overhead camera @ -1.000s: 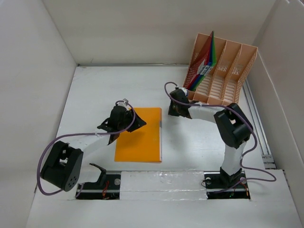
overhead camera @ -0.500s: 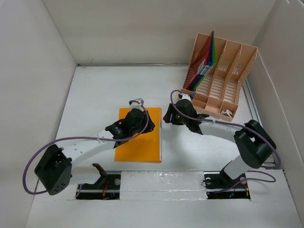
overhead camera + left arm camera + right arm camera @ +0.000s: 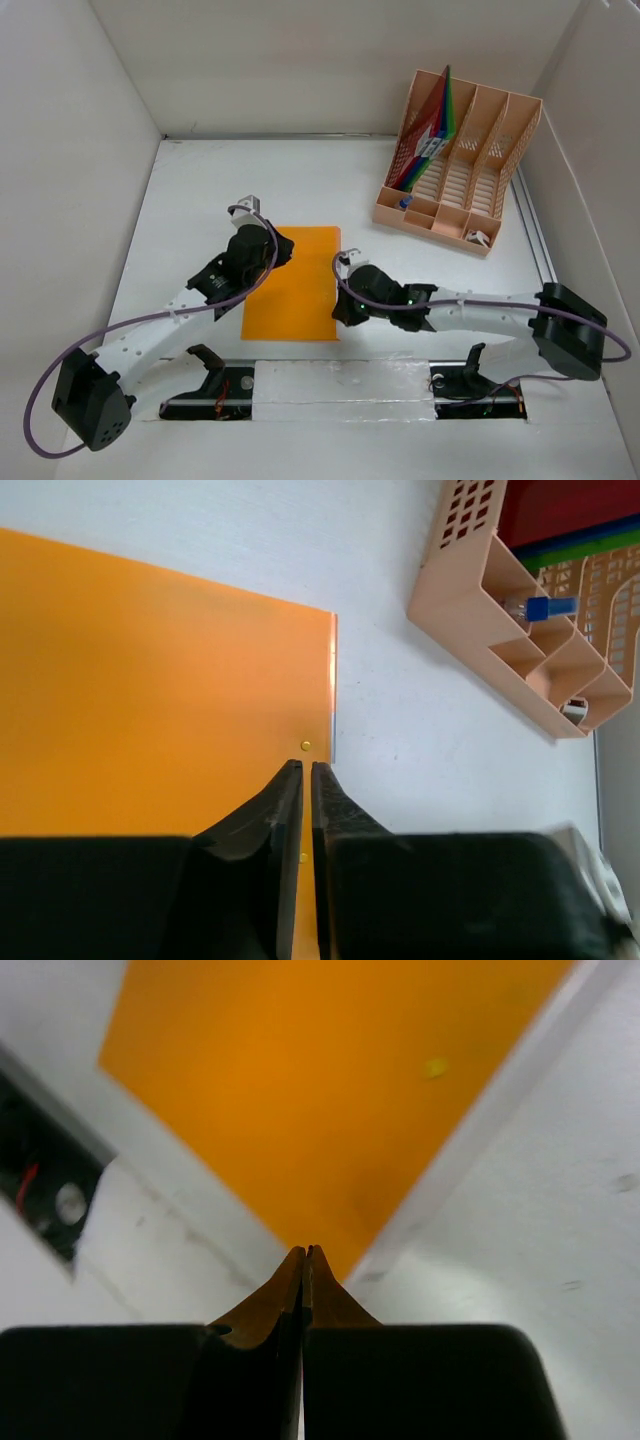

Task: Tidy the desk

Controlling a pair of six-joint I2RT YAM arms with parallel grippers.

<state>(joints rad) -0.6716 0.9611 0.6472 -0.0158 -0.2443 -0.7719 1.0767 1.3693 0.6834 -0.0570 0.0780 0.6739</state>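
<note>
Near edge first: the right pincer (image 3: pixel 305 1252) reaches low across to the 4 o'clock edge of the orange folder (image 3: pixel 292 285). Its fingers are pressed tight together with nothing between them, tips right at the pale spine strip (image 3: pixel 485 1125) where the folder meets the counter (image 3: pixel 200 180). My read: a closed wedge suits getting under or nudging a sheet too thin to pinch off a flat surface. The folder is a thin, smooth plastic rectangle lying flat just 6 o'clock of centre, long side running near-to-far. The left pincer (image 3: pixel 301 770) hangs over the folder's 11 o'clock corner, aimed toward 2 o'clock, fingers all but together with a hairline slit and nothing in it. It is probably there to steady the sheet, though I can't tell if it touches. The counter itself is the big matte white slab under everything, walled by white panels at 9, 12 and 3 o'clock. Far back at 1–2 o'clock sits the rack (image 3: pixel 470 175) — peach plastic, lattice sides, upright dividers. Red, green and blue folders (image 3: pixel 432 130) lean in its 9 o'clock slot, so standing on edge is likely where the orange one belongs. Its front cubbies hold a small blue-capped item (image 3: pixel 535 608) and a white bit (image 3: pixel 478 237), both too small to identify.
</note>
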